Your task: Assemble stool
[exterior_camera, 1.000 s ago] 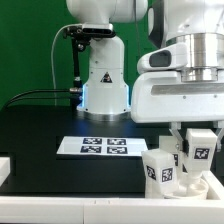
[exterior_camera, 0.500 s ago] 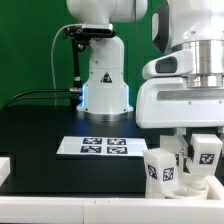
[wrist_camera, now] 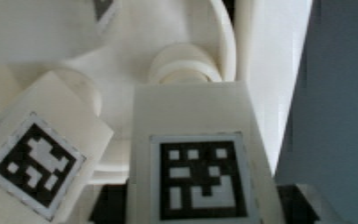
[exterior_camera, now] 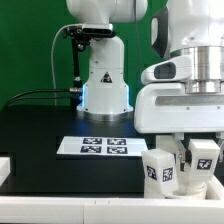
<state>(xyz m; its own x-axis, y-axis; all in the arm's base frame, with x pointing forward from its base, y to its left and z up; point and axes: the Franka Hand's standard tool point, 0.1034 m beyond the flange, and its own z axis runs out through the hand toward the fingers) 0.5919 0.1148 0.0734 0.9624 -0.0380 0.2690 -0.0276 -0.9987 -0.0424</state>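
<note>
My gripper hangs at the exterior view's lower right, shut on a white stool leg with a black-and-white tag, held upright. In the wrist view this leg fills the space between my dark fingers, and my gripper is closed around it. A second tagged leg stands beside it on the exterior view's left and also shows in the wrist view. More white stool parts lie beyond the legs, blurred. The round seat cannot be made out clearly.
The marker board lies flat on the black table in the middle. The white robot base stands behind it with a black cable on its left. A white ledge runs along the table's front edge.
My hand has shifted slightly toward the exterior view's right, and the held leg has moved with it. The other leg and the marker board have stayed put.
</note>
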